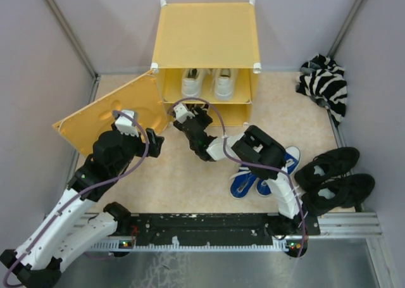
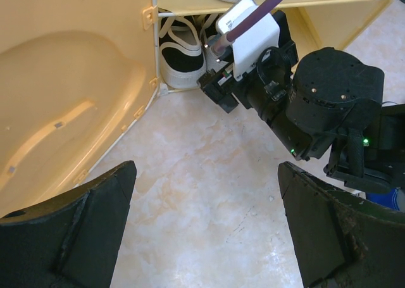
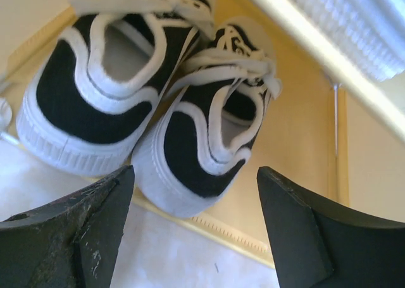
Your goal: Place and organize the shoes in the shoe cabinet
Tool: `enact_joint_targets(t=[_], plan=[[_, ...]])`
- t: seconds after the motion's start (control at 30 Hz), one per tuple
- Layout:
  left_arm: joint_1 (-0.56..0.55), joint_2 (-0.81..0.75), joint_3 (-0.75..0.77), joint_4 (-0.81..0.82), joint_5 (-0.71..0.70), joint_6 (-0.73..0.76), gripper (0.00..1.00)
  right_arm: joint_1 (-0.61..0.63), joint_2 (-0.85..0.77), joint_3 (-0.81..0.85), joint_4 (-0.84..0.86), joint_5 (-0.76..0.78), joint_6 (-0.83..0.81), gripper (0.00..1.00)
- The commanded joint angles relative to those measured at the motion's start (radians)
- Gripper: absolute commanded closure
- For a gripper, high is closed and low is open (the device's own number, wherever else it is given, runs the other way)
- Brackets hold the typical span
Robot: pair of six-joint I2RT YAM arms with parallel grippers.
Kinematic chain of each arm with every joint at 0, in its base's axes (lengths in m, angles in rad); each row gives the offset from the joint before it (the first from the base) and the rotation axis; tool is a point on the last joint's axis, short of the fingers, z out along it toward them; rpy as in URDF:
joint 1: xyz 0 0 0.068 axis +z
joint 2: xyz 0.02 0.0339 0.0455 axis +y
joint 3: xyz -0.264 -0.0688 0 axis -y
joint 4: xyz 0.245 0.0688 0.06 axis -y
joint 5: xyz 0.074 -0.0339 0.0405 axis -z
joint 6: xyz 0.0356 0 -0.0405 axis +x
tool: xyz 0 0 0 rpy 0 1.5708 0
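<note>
Right wrist view: right claw (image 3: 195, 174) gapes empty, left claw (image 2: 207, 168) likewise; black-and-white shoes (image 3: 190, 136) cropped at top

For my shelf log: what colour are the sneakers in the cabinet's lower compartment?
They are black-and-white sneakers, best seen in the right wrist view.

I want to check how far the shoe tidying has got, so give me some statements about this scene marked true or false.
1. The white sneakers sit on the upper shelf of the shoe cabinet. True.
2. The blue sneakers are inside the cabinet. False: they lie on the floor beside the right arm.
3. The black-and-white sneakers stand in the lower compartment. True.
4. The right gripper is clamped on a shoe. False: its jaws stand open and empty, facing the black-and-white pair.
5. The cabinet door is closed. False: it is swung open to the left.
6. The left gripper is open and holds nothing. True.
</note>
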Motion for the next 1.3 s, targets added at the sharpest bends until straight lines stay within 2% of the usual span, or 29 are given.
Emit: enact_joint_targets(t=[0.0,0.37,0.47,0.63,0.77,0.87,0.93,1.0,1.13,1.27], plan=[[-0.001,-0.013,-0.006,0.014,-0.011,0.004,0.01,0.0,-0.11,-0.034,-0.045,-0.029,0.065,0.21],[-0.001,-0.001,-0.009,0.027,-0.004,0.002,0.01,0.073,-0.306,-0.132,-0.224,-0.057,0.162,0.22],[-0.001,0.0,-0.008,0.029,-0.003,0.003,0.01,0.119,-0.381,-0.16,-0.377,-0.052,0.262,0.22],[-0.001,0.001,-0.008,0.036,0.009,0.01,0.01,0.155,-0.575,-0.233,-0.657,-0.095,0.536,0.24],[-0.001,0.005,0.002,0.03,0.021,0.017,0.01,0.154,-0.707,-0.208,-0.981,-0.116,0.729,0.26],[-0.001,-0.004,0.005,0.029,0.023,0.016,0.01,0.125,-0.816,-0.157,-1.258,-0.112,0.928,0.26],[-0.001,-0.012,0.005,0.031,0.025,0.014,0.01,0.078,-0.885,-0.126,-1.5,-0.101,1.089,0.26],[-0.001,-0.019,0.004,0.034,0.029,0.012,0.01,0.017,-0.953,-0.118,-1.649,-0.092,1.205,0.25],[-0.001,-0.028,-0.001,0.04,0.04,0.012,0.01,-0.07,-1.049,-0.165,-1.784,-0.108,1.309,0.25],[-0.001,-0.032,-0.007,0.041,0.049,0.014,0.01,-0.163,-1.093,-0.264,-1.795,-0.184,1.335,0.25]])
